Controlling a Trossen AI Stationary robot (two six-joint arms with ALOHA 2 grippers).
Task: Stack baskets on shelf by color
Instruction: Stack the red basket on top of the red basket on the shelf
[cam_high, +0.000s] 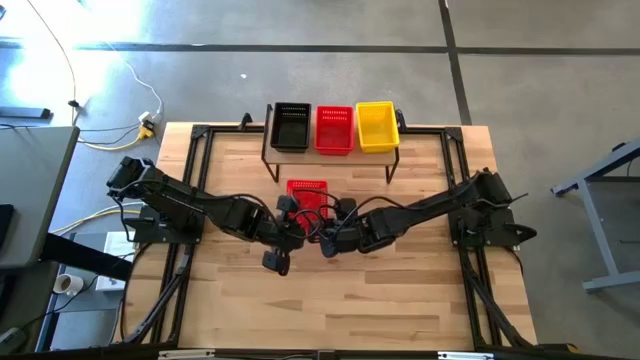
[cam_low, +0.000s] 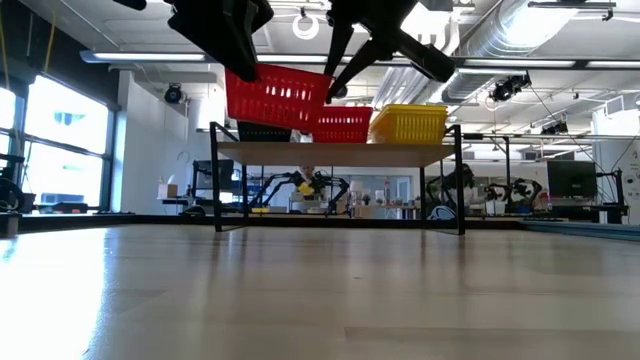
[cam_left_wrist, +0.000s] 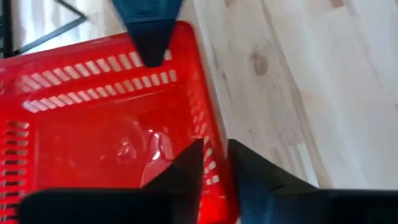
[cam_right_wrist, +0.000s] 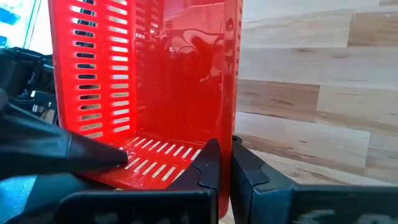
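Observation:
A red mesh basket (cam_high: 307, 192) hangs in the air over the middle of the table, held between both grippers. My left gripper (cam_high: 292, 212) is at its near side and my right gripper (cam_high: 334, 214) at its right side, each shut on a wall. In the low view the basket (cam_low: 278, 98) sits at about the height of the shelf top (cam_low: 340, 153), slightly tilted. On the shelf stand a black basket (cam_high: 291, 127), a red basket (cam_high: 334, 130) and a yellow basket (cam_high: 377, 126), side by side. My left gripper (cam_left_wrist: 214, 168) pinches the basket's near wall (cam_left_wrist: 208, 134), one finger (cam_left_wrist: 186, 171) inside and one outside. It comes from above, pointing down. The basket is lifted clear of the table. My right gripper (cam_right_wrist: 225, 168) pinches the adjoining, right side wall (cam_right_wrist: 229, 112), one finger (cam_right_wrist: 208, 168) inside and one outside, also coming from above. The basket hangs between the two grippers with its open side up.
The shelf stands at the table's far edge on thin black legs (cam_high: 268, 165). Bare wooden tabletop (cam_high: 330, 300) lies below and in front of the held basket. A black frame runs along the table's sides (cam_high: 190, 180).

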